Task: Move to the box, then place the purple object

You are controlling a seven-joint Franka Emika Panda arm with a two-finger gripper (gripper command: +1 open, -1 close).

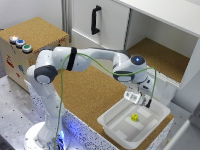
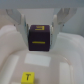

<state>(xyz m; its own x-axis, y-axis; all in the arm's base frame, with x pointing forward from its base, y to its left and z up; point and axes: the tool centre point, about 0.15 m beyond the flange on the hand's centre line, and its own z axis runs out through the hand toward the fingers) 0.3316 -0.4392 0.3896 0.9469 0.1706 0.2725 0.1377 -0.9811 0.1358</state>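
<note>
The box (image 1: 116,131) is a shallow white tub on the cork table at the exterior view's lower right. A small yellow cube (image 1: 134,117) lies inside it. My gripper (image 1: 140,101) hangs over the tub's far rim. In the wrist view my gripper (image 2: 41,31) is shut on the purple object (image 2: 40,36), a dark purple cube with a yellow mark on its face. It is held above the white tub floor (image 2: 60,60). The yellow cube (image 2: 28,77) lies below it, apart from it.
A brown cork-topped box (image 1: 35,42) with coloured buttons (image 1: 20,43) stands at the exterior view's upper left. A large white cabinet (image 1: 150,40) with an open shelf and a black handle (image 1: 95,20) stands behind. A green cable (image 1: 62,95) runs along the arm.
</note>
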